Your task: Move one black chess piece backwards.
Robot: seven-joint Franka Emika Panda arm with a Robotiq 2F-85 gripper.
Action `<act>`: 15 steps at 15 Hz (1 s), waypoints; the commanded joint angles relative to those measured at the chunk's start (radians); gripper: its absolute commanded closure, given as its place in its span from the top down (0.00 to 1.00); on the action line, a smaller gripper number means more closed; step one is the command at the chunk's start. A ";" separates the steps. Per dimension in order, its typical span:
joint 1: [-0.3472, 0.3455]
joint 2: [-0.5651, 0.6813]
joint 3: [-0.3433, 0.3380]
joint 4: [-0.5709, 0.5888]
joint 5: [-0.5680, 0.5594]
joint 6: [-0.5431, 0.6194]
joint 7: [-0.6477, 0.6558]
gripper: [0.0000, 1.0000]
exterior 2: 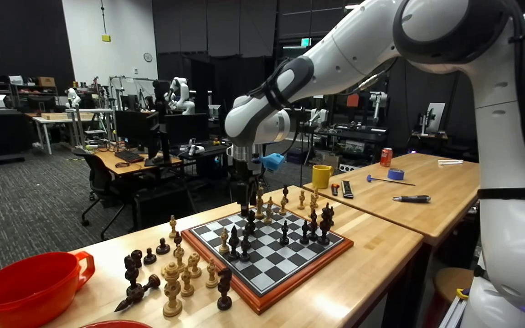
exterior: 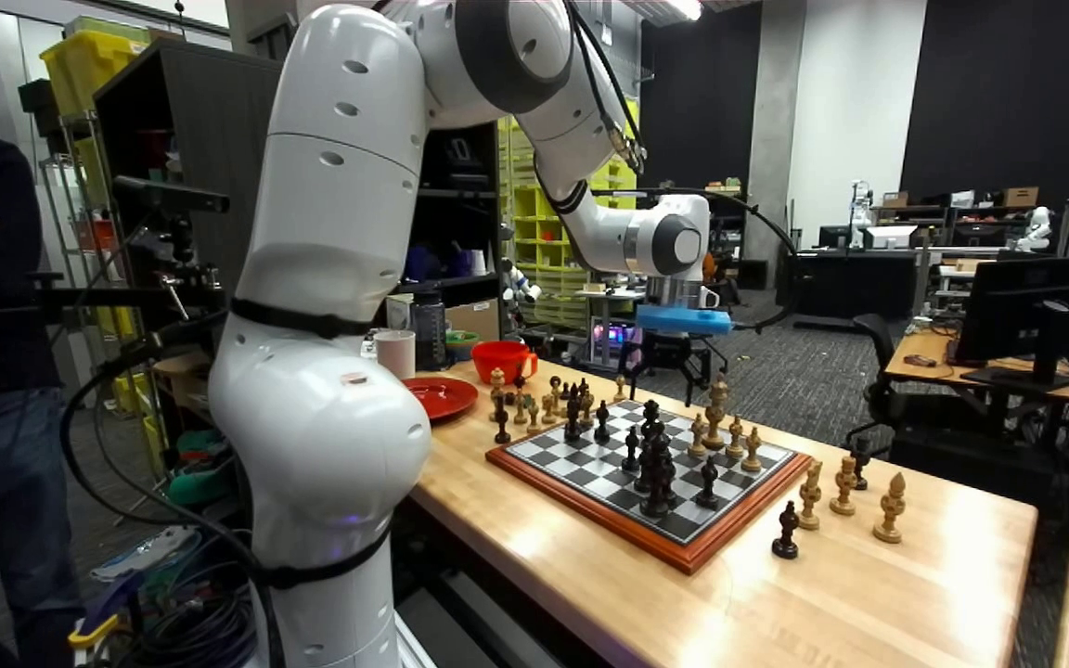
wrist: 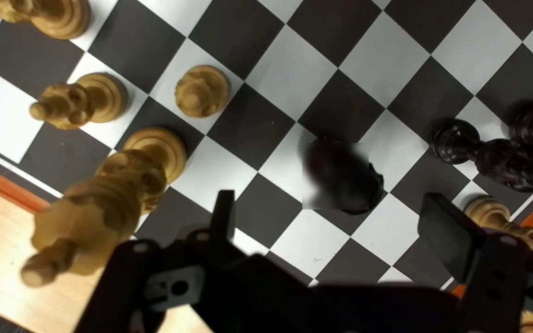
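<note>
I stand beside the chessboard (exterior 2: 275, 259) with my arm (exterior: 349, 186) bent at an elbow (exterior: 516, 46) well above it, the forearm (exterior 2: 344, 59) sloping down to my wrist (exterior 2: 255, 125), which hangs over the chessboard's side away from my shoulder (exterior: 321, 417). Under that wrist my gripper (wrist: 331, 210) points down, its two fingers (wrist: 222, 215) spread wide apart, dark pads (wrist: 447, 240) facing across the gap; they hang a short way above the chessboard.

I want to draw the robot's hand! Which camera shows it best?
The wrist view: the hand is big there, with both fingers clear and wide apart, though the picture's bottom edge cuts some off. Both exterior views show it small and dark at the end of the arm, so its fingers are harder to make out.
</note>
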 commanded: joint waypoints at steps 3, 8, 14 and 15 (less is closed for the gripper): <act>-0.012 -0.007 0.022 -0.003 0.011 -0.026 0.022 1.00; -0.013 -0.011 0.023 -0.016 0.007 -0.034 0.033 1.00; -0.018 -0.015 0.023 -0.020 0.008 -0.038 0.030 0.45; -0.018 -0.016 0.024 -0.020 0.007 -0.039 0.030 0.38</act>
